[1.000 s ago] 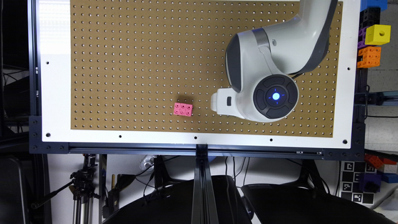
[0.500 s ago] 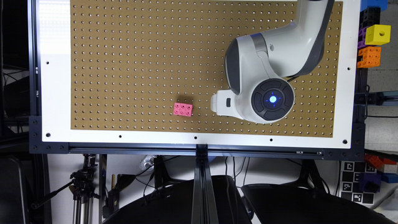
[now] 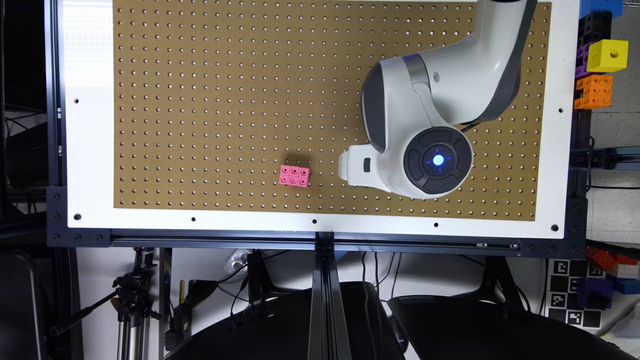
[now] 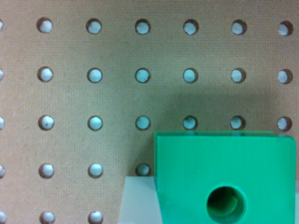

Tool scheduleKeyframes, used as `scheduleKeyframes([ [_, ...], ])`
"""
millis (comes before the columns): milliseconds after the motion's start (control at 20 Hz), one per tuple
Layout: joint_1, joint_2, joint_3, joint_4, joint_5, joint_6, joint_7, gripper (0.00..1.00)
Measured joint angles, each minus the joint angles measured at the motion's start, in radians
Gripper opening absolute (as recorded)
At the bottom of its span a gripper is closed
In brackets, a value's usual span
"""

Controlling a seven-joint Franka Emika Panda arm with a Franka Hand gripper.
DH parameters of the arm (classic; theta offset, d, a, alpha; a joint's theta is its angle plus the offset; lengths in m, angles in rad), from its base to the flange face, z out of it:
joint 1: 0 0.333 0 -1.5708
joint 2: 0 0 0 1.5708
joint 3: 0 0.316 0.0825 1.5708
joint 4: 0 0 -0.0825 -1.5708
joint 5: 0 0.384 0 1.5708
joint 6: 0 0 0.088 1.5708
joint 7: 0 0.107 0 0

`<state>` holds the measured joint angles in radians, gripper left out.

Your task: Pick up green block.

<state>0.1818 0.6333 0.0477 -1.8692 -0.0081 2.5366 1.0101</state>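
The green block (image 4: 224, 177), a bright green cube with a round dark hole in its top face, sits very close in the wrist view and casts a shadow on the pegboard. A pale finger (image 4: 138, 200) presses against one side of it, so my gripper (image 3: 356, 165) is shut on the block. In the exterior view the gripper is the white part past the wrist, towards the exterior view's right of the pink brick. The block itself is hidden there under the arm.
A pink six-studded brick (image 3: 294, 176) lies on the brown pegboard (image 3: 200, 100), near its front edge. A yellow cube with a hole (image 3: 607, 55) and orange bricks (image 3: 594, 91) stand off the board at the exterior view's right. The white arm (image 3: 440, 100) covers the board's right part.
The arm's wrist has shifted slightly towards the exterior view's left and downward. The pink brick has not moved.
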Motion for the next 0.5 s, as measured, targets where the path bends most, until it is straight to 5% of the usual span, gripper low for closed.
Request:
scheduleKeyframes([
  [500,-0.001,-0.018,0.000,0.000,0.0000,-0.021,0.000,0.00],
])
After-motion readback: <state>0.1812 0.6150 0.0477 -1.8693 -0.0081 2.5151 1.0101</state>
